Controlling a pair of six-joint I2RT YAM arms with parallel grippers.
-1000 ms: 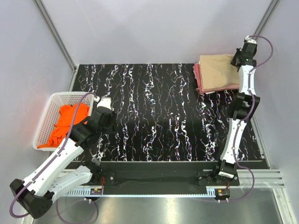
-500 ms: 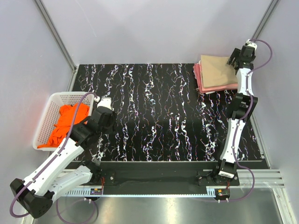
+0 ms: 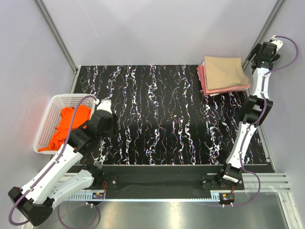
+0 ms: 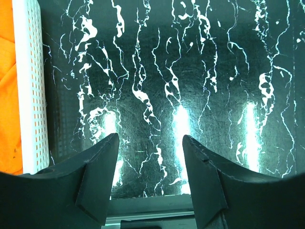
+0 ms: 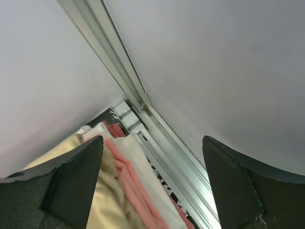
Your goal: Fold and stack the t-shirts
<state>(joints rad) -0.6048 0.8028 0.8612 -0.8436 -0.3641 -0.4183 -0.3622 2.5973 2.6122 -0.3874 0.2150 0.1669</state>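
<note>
Your left pincer (image 4: pixel 150 143) and right pincer (image 5: pixel 152 141) gaped empty; one near-square tan shirt (image 3: pixel 224 72) sat askew atop pink shirts (image 3: pixel 204 87), one orange shirt (image 3: pixel 66 126) bunched in the basket (image 3: pixel 46 114).

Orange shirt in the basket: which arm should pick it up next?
Left. The left gripper hangs open beside the basket holding the orange shirt; the right gripper is open, far off by the folded stack.

Bright, even light; glare on tabletop (image 4: pixel 181 129)
</note>
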